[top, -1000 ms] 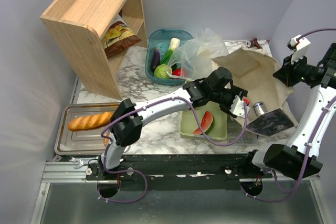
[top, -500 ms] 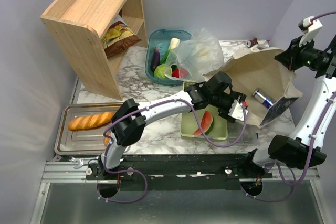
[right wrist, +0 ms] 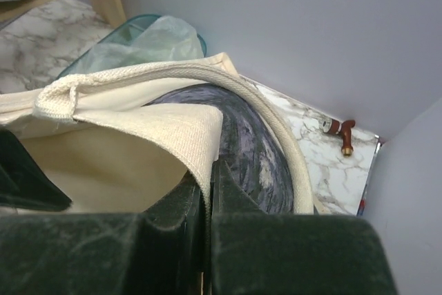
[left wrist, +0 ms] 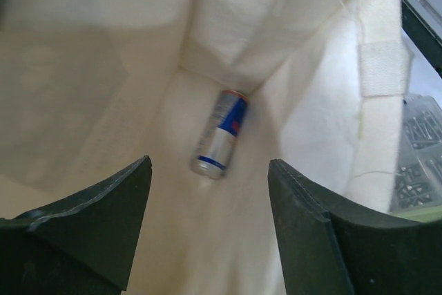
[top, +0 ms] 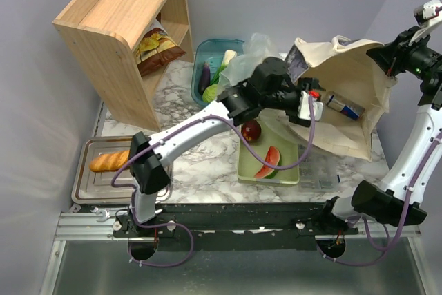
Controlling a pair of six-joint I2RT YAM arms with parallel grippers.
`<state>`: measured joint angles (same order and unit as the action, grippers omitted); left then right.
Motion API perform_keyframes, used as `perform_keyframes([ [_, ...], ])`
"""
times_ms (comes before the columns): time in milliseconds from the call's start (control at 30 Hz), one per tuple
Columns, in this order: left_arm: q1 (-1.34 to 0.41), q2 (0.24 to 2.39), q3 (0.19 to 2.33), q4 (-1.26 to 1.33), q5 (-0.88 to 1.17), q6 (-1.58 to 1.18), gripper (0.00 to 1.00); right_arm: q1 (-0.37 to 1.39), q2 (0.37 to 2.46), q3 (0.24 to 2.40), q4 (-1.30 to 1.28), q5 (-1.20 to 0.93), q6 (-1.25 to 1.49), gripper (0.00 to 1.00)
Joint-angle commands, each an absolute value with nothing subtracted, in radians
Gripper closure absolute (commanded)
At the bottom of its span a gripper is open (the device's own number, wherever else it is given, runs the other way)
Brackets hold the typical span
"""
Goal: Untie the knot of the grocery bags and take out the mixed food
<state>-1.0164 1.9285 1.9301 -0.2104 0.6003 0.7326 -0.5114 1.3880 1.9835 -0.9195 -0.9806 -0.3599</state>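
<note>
Hovering at the mouth of the cloth tote (top: pixel 345 67), the left hand (left wrist: pixel 208 167) has its fingers spread wide with nothing between them. Straight beyond them in the wrist view lies the blue-silver can (left wrist: pixel 219 132), on its side against the pale fabric inside the tote.

Up at the right edge of the overhead view, the right hand (top: pixel 384 56) is clamped tight on the tote's rim. Its own camera shows the woven edge pinched between the dark fingers (right wrist: pixel 173 219), and the bag hangs up off the counter (top: pixel 207 164).

Behind the left arm, the translucent plastic grocery bag (top: pixel 255 50) sits crumpled against the teal basket (top: pixel 214 41), where the eggplant (top: pixel 205 74) and the leafy vegetable (top: pixel 224 63) rest. The dark red apple (top: pixel 252 130) sits on the green tray (top: pixel 248 170), which also carries the watermelon wedge (top: pixel 269 162). The chips bag (top: pixel 157 48) stands in the wooden shelf (top: pixel 110 12) at upper left.
</note>
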Motion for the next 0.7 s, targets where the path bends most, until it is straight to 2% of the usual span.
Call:
perform_keyframes([
  [0,-0.996,1.812,2.077,-0.391,0.657,0.756,0.28,-0.506,1.309,1.968,-0.701,-1.089,-0.271,0.99],
  [100,-1.016,1.825,2.168,-0.591,0.603,0.945,0.28,-0.505,1.298,1.956,-0.605,-1.097,-0.160,0.99],
  [267,-1.053,1.839,2.168,-0.675,0.458,1.097,0.30,-0.505,1.283,1.963,-0.529,-1.102,-0.053,0.99],
  [533,-1.083,1.791,2.183,-0.701,0.431,1.157,0.34,-0.505,1.224,1.929,-0.541,-1.136,0.033,0.99],
  [667,-1.106,1.721,2.184,-0.799,0.511,1.169,0.35,-0.505,1.194,1.913,-0.554,-1.122,0.018,0.99],
])
